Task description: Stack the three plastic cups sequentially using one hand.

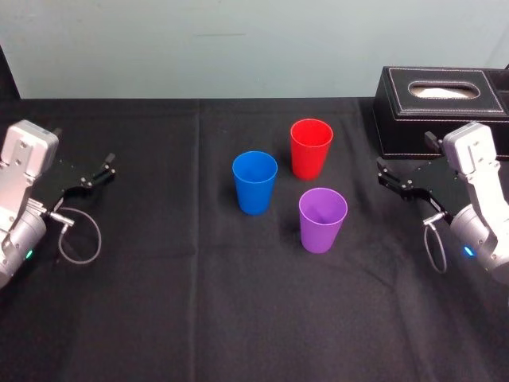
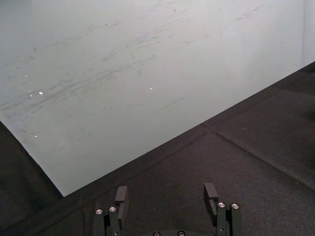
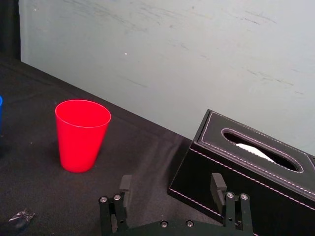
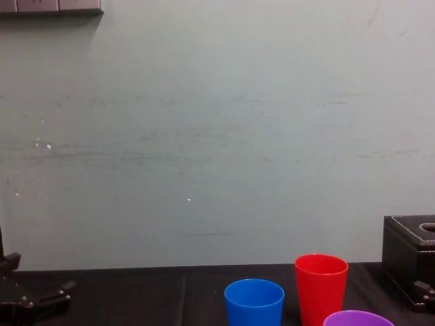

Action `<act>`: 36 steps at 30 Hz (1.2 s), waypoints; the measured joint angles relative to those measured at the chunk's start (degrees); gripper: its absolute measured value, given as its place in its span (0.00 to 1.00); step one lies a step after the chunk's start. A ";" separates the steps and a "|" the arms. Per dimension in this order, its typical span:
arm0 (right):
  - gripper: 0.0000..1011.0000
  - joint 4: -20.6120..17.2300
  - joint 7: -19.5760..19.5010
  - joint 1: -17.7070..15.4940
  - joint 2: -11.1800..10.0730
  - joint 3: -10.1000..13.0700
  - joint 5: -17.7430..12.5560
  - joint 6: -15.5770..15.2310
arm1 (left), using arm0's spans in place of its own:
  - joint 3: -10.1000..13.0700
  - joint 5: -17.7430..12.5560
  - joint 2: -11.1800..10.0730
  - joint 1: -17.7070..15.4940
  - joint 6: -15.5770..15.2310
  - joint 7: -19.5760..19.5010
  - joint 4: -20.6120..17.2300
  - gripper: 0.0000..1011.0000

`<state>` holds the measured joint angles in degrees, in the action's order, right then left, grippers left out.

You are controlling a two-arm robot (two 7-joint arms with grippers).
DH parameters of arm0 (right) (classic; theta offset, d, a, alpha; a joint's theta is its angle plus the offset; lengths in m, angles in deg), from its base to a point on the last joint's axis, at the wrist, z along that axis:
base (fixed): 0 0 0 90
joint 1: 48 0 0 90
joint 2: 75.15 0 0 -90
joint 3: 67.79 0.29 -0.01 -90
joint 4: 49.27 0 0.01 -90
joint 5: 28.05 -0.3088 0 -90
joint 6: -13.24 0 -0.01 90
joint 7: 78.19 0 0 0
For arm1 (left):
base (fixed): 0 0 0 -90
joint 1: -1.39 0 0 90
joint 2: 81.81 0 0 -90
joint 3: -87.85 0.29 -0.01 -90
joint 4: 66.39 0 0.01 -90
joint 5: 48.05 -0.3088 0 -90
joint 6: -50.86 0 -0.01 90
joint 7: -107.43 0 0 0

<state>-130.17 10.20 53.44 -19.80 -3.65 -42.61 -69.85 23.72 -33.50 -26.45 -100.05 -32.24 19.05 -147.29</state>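
1. Plain, even red on the red cup (image 1: 311, 148).
2. Solid mid-blue on the blue cup (image 1: 254, 182).
3. Flat violet on the purple cup (image 1: 322, 220), darker inside.
4. Plain matt black across the tablecloth (image 1: 159, 302).
5. Black on the tissue box (image 3: 246, 172), with pale stitching tracing its edges and slot.
6. Pale grey-green on the wall (image 4: 204, 136), streaked with faint dark scuffs and dotted with a few white specks.
7. Matt black on the left gripper (image 2: 166, 192) and right gripper (image 3: 171, 179), with silver screw heads (image 3: 103, 199).
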 joint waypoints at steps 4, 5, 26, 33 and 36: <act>0.99 0.00 0.00 0.00 0.00 0.00 0.00 0.00 | 0.00 0.00 0.00 0.00 0.00 0.00 0.00 0.99; 0.99 0.00 0.00 0.00 0.00 0.00 0.00 0.00 | 0.00 0.00 0.00 0.00 0.00 0.00 0.00 0.99; 0.99 0.00 0.00 0.00 0.00 0.00 0.00 0.00 | 0.00 0.00 0.00 0.00 0.00 0.00 0.00 0.99; 0.99 0.00 0.00 0.00 0.00 0.00 0.00 0.00 | 0.00 0.00 0.00 0.00 0.00 0.00 0.00 0.99; 0.99 0.00 0.00 0.00 0.00 0.00 0.00 0.00 | 0.00 0.00 0.00 0.00 0.00 0.00 0.00 0.99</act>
<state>-130.17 10.20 53.44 -19.80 -3.65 -42.60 -69.85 23.72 -33.50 -26.45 -100.05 -32.24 19.05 -147.28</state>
